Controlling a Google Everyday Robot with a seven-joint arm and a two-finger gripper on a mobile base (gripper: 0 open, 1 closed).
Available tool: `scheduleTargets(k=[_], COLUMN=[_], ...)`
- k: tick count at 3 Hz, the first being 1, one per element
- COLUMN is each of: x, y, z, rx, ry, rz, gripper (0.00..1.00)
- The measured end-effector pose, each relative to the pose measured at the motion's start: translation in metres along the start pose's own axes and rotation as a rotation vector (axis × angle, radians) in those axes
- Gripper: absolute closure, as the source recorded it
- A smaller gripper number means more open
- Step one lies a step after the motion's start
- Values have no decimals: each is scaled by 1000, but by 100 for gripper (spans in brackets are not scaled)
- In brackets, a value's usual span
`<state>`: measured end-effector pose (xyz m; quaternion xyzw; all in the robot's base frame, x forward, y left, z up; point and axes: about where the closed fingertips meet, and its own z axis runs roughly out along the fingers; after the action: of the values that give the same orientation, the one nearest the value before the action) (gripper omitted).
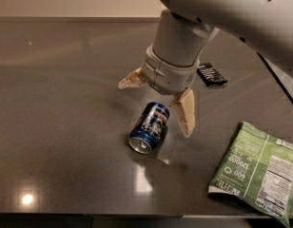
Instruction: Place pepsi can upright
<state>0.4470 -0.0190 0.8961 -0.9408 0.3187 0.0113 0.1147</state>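
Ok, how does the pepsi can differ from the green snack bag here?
The pepsi can is a small dark-blue cylinder; the green snack bag is a bigger flat pouch. The can lies on its side mid-table, silver end toward the camera; the bag lies flat near the right front edge. The open gripper hangs just above the can, away from the bag. Both rest on the dark table, ungrasped.

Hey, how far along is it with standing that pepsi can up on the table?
Nothing is finished yet: the pepsi can lies on its side on the dark table. In hand: the gripper is poised over the can's far end, with its fingers spread open to either side and not gripping. Left to do: close on the can, lift it, turn it and set it upright.
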Motion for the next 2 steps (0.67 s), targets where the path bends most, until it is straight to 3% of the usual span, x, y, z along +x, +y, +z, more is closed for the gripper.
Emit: scheduleTargets(k=[1,2], x=[-2,-2], y=[3,7], z=[16,32], rx=[-37,-70], ry=[7,30], rz=[-107,-173], gripper=[0,0])
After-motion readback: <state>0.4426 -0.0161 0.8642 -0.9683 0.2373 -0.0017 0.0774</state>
